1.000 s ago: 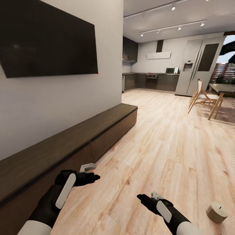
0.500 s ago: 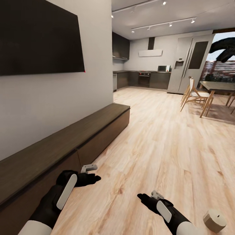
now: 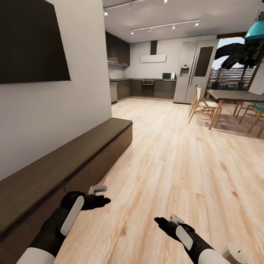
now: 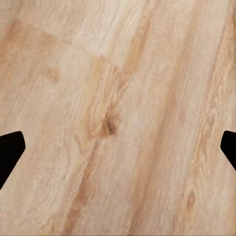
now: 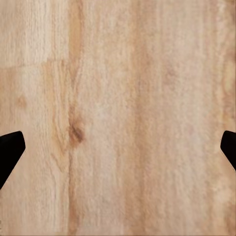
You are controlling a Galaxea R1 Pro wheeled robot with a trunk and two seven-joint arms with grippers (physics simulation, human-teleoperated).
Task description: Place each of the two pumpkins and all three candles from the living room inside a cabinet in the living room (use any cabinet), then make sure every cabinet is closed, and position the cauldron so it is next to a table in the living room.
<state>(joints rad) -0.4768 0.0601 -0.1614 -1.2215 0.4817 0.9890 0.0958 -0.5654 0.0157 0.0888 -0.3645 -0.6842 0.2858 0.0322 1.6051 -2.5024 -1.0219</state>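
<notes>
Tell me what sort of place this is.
An open-plan home, simulated: a living area with a wall-mounted TV over a long low cabinet, opening onto a kitchen with a fridge and a dining table.

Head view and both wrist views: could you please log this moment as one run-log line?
left gripper: open, empty | right gripper: open, empty | candle: on floor beside right arm | cabinet: closed, on left
</notes>
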